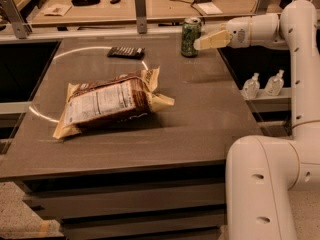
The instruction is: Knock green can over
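The green can [190, 36] stands upright near the far right edge of the dark table [200, 114]. It has pale mottled print and a silver top rim. My gripper [201, 42] reaches in from the right at the end of the white arm [260, 31]. Its pale tip is right against the can's right side, at about mid height.
A brown and white snack bag [107, 104] lies in the middle of the table. A black remote-like device [126, 52] lies at the back left of the can. Two small bottles [263, 84] stand on a shelf to the right. The arm's white base [265, 189] fills the near right.
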Robot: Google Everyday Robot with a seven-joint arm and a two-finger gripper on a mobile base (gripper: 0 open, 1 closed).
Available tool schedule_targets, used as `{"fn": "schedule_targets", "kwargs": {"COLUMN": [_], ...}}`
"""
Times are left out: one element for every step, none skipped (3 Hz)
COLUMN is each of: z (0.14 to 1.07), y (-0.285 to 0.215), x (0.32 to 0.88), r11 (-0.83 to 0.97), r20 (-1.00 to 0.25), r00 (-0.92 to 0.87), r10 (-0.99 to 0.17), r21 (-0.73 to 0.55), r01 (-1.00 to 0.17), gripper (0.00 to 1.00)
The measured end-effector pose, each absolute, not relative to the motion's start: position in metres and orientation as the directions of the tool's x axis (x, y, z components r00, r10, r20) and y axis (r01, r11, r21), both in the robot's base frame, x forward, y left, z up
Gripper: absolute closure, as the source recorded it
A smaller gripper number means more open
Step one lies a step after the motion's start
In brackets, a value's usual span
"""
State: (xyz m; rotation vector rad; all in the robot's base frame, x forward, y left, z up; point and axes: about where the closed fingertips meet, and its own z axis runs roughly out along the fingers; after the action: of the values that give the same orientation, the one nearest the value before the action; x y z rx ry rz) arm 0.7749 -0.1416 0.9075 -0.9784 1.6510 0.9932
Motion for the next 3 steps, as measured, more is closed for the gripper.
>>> {"fn": "schedule_targets", "kwargs": {"z": [0.902,0.899,0.894], "y": [-0.135,-0.12,-0.112], "x": [0.785,0.793,0.795], "r11": [0.353,0.322,0.31], "r20": [-0.97,-0.986,-0.986], "r00": [-0.192,-0.111,-0.105], "r10": [-0.15,-0.124,-0.126], "r21": [0.129,0.066,0.062], "r01": [-0.927,-0.944,-0.949], "gripper": [0.0,0.0,0.0]}}
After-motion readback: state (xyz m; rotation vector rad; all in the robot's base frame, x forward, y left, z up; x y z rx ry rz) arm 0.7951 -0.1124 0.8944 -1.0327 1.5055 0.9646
